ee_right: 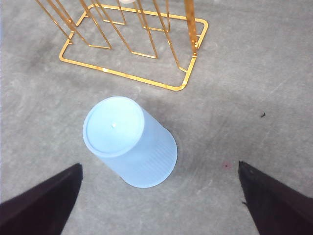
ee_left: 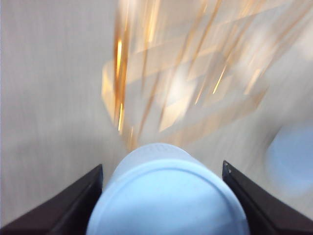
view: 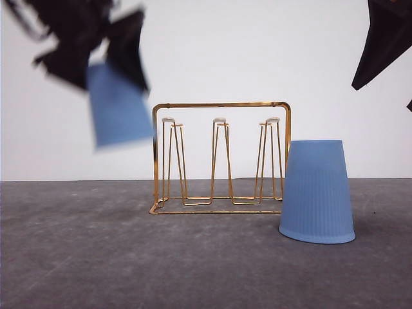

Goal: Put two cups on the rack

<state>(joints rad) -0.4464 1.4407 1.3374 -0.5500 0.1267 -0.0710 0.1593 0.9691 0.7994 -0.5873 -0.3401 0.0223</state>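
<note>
Left gripper (view: 106, 64) raised high, apparently clamped, blurred, right gripper (ee_right: 159, 196) spread wide, hovering

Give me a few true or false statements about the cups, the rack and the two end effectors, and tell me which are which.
1. The left end effector holds a cup in the air. True.
2. The other cup stands upside down on the table. True.
3. A cup already sits on a prong of the rack. False: all prongs are bare.
4. The right end effector grips the standing cup. False: it is open, above the cup, not touching it.
5. The standing cup is left of the rack in the front view. False: it is on the right.
</note>
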